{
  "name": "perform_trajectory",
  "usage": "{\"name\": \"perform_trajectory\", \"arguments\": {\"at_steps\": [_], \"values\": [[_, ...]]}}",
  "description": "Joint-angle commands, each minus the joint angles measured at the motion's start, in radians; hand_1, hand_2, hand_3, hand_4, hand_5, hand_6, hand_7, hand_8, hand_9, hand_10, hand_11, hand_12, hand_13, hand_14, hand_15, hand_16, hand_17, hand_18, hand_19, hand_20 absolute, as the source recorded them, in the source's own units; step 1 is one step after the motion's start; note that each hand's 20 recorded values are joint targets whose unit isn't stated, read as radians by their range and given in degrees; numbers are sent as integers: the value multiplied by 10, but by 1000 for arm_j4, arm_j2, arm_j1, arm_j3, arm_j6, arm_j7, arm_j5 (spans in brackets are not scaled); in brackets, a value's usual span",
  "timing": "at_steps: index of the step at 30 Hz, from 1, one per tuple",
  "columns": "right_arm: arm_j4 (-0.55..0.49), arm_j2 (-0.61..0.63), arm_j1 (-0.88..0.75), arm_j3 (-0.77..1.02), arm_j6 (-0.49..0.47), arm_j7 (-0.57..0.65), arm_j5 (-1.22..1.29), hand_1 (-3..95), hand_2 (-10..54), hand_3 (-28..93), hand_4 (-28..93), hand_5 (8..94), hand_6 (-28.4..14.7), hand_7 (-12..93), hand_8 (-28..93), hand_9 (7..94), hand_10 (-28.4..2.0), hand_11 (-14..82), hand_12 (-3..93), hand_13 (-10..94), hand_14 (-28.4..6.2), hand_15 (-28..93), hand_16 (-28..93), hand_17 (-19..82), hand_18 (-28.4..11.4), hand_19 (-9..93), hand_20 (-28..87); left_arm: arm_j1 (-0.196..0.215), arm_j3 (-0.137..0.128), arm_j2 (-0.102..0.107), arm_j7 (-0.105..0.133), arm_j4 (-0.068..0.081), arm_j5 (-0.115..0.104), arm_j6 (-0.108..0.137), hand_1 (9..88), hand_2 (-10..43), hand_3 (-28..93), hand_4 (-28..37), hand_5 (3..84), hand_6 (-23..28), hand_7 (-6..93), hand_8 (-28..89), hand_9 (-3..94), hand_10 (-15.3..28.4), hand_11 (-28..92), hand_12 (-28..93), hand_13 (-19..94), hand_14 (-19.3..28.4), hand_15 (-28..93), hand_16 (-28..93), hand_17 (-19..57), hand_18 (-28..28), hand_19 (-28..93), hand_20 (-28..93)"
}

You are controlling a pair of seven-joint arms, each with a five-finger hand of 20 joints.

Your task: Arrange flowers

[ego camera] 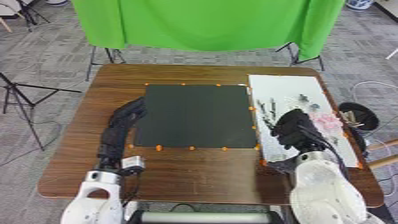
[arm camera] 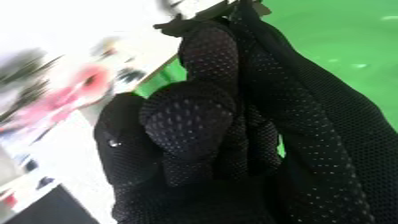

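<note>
Two hands: my right (ego camera: 293, 129), four o'clock of the mat (ego camera: 195, 115), closed in a fingertip pinch on a leafy stem (arm camera: 172, 26); pink flowers (ego camera: 327, 120) lie on the sheet (ego camera: 277, 84) at three; my left (ego camera: 130, 113), at nine, loosely open, empty; sprigs (ego camera: 303, 98) toward two.

Brown wooden desk (ego camera: 191, 175), noted from where I stand, bears a dark mat (ego camera: 197, 115) with orange markers along its edges. White board (ego camera: 277, 85) at right carries pink flowers (ego camera: 328, 121) (rather loosely laid). Right hand (ego camera: 293, 128) is over the board; left hand (ego camera: 129, 112), by the mat's left edge.
</note>
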Motion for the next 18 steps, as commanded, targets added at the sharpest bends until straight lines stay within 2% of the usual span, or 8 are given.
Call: {"name": "perform_trajectory", "arguments": {"at_steps": [1,3,5,6,7,8,12,18], "values": [[35,6,238,-129,6,-33,84,561,-95,638,226,769,-49,292,258,886,-113,246,552,937,-15,555,343,699,-71,910,410,6,-99,145,9,71,-48,106,260,-52,700,-201,449,25,144,-70,399,127,170,107,343,165,177,3,56,109,128,136],[54,4,299,-181,9,-38,102,561,-95,637,227,769,-49,292,257,886,-113,246,552,937,-15,557,341,699,-71,910,409,12,-111,162,8,83,-54,125,257,-52,702,-204,451,24,147,-70,400,126,171,107,344,165,177,2,56,108,128,136],[72,-8,354,-225,8,-47,150,561,-95,637,229,769,-49,293,257,886,-114,246,551,937,-15,557,340,699,-71,910,409,16,-123,169,14,105,-42,126,256,-53,704,-208,453,24,150,-72,403,126,173,107,345,164,179,2,56,108,128,135],[81,-19,378,-243,2,-52,176,560,-95,637,230,769,-50,292,257,886,-113,246,551,937,-15,558,339,699,-71,910,409,18,-121,178,19,114,-60,136,256,-54,705,-210,455,24,152,-73,403,126,174,106,346,164,180,2,57,108,127,135],[91,-25,404,-270,-1,-56,182,560,-95,637,231,769,-50,293,257,887,-112,245,551,937,-14,558,338,700,-71,910,408,21,-124,178,18,122,-63,139,256,-56,707,-210,457,24,154,-73,404,125,174,106,346,164,180,2,57,107,126,135],[103,-31,429,-297,1,-64,191,560,-95,637,231,769,-49,293,257,887,-113,245,551,937,-14,558,338,701,-71,910,408,27,-112,189,22,121,-70,167,257,-56,708,-211,458,24,155,-74,405,125,175,106,346,164,180,1,58,107,125,135],[146,-53,516,-393,4,-77,232,560,-95,636,233,769,-49,294,256,887,-113,246,552,937,-14,559,335,702,-70,910,406,28,-105,188,25,150,-81,190,258,-66,714,-214,460,22,163,-76,406,125,176,105,350,161,180,0,59,106,123,135],[208,-100,616,-487,13,-97,269,560,-95,634,237,769,-50,296,254,888,-113,247,549,937,-14,561,333,703,-70,910,405,45,-94,194,45,158,-123,233,264,-77,716,-216,466,23,170,-81,411,125,180,104,355,160,183,-1,61,105,120,135]]}}
